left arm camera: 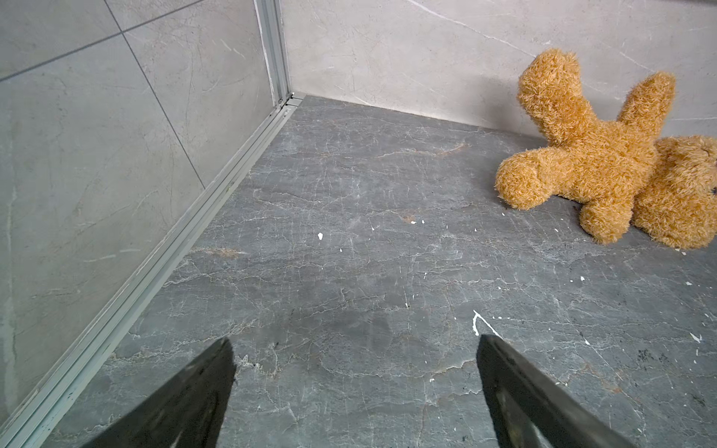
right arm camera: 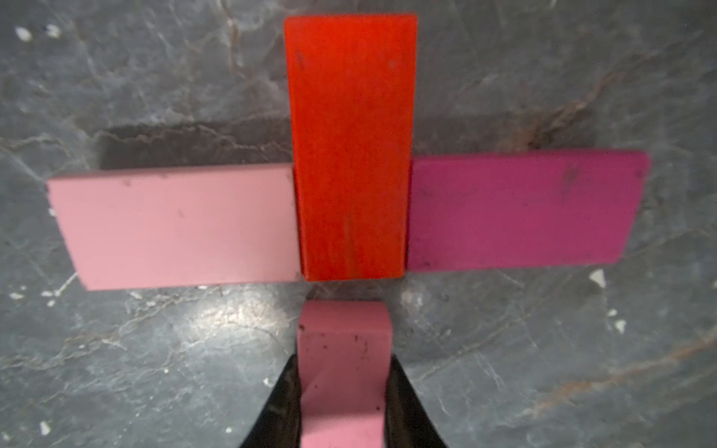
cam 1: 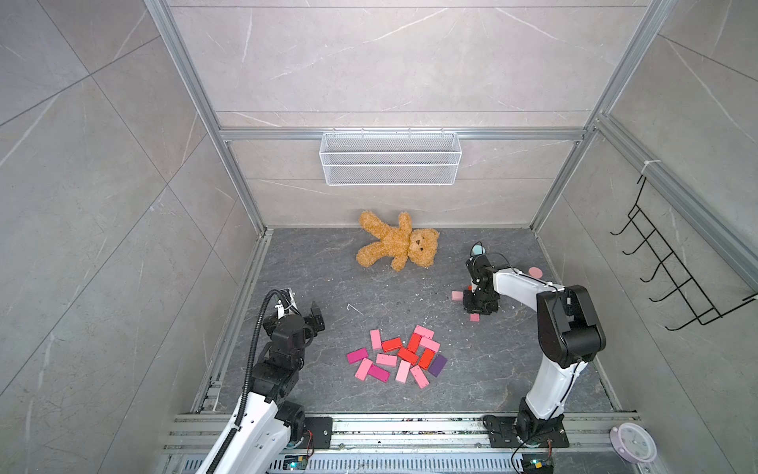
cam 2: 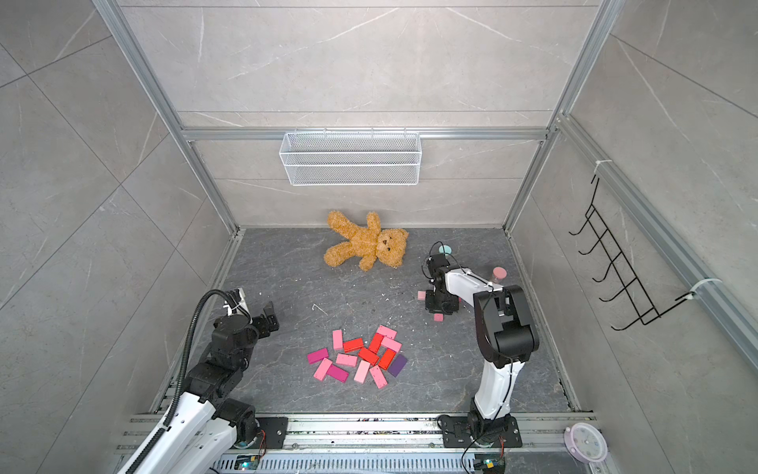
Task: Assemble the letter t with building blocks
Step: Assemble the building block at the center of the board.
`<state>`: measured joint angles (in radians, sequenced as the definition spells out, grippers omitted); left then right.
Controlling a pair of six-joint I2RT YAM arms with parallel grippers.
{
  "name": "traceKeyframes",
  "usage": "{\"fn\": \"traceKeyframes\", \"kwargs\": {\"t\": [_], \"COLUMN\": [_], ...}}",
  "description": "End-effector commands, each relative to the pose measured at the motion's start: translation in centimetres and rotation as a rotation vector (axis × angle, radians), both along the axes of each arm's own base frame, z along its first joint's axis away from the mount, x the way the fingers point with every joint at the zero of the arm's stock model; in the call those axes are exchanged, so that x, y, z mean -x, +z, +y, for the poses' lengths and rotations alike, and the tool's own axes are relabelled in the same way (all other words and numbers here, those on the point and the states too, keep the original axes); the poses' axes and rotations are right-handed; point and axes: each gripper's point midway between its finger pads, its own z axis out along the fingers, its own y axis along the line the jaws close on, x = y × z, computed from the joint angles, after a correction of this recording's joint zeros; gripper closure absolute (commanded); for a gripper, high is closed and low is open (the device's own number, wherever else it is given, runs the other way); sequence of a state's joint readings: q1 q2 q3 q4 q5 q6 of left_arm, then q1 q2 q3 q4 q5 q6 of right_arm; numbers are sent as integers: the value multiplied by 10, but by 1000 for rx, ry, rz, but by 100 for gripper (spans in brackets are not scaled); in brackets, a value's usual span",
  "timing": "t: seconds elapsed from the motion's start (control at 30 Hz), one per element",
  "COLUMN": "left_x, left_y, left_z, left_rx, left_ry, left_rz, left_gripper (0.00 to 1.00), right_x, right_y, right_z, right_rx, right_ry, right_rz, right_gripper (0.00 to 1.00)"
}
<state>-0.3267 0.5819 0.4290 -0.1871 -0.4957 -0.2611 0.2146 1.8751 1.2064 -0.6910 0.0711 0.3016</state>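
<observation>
In the right wrist view my right gripper point(right arm camera: 343, 358) is shut on a pink block point(right arm camera: 343, 372) just above the dark floor. Right in front of it three building blocks lie flat: a red block point(right arm camera: 351, 147), a light pink block point(right arm camera: 174, 227) touching one long side and a magenta block point(right arm camera: 520, 213) touching the other. In both top views the right gripper point(cam 1: 478, 303) covers most of this group at the right. The loose pile of blocks point(cam 1: 396, 357) point(cam 2: 357, 357), with one purple block point(cam 1: 437, 365), lies in the middle. My left gripper point(left arm camera: 355, 341) point(cam 1: 305, 314) is open over bare floor, left of the pile.
A teddy bear point(cam 1: 398, 242) point(left arm camera: 605, 166) lies by the back wall. A teal hourglass point(cam 1: 478, 248) and a pink hourglass point(cam 1: 535, 271) stand behind the right arm. A wire basket point(cam 1: 389, 158) hangs on the back wall, a hook rack point(cam 1: 672, 266) on the right wall.
</observation>
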Motion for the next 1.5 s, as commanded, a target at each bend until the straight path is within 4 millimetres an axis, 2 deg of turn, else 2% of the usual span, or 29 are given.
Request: {"fn": "traceKeyframes", "kwargs": {"t": [0.0,0.53,0.57,0.6,1.27,1.33,1.47], "left_x": [-4,-5,-5,-4,-5,-5,-5], "left_y": [26,28,28,28,28,28,28], "left_z": [1,0,0,0,-1,-1,-2], "left_rx": [-5,-8,-8,-8,-12,-13,-15], "left_ry": [9,3,3,2,-5,-5,-8], "left_rz": [-62,-64,-65,-64,-61,-61,-60], "left_gripper": [0,0,0,0,0,0,0], "right_x": [5,4,4,4,4,4,3], "right_y": [-6,-13,-12,-13,-14,-14,-14], "right_z": [-9,-9,-9,-9,-9,-8,-9], "right_rx": [50,43,43,43,33,27,27], "right_ry": [12,22,22,22,17,21,17], "right_rz": [49,78,77,78,86,87,85], "right_gripper": [84,79,74,73,70,64,64]}}
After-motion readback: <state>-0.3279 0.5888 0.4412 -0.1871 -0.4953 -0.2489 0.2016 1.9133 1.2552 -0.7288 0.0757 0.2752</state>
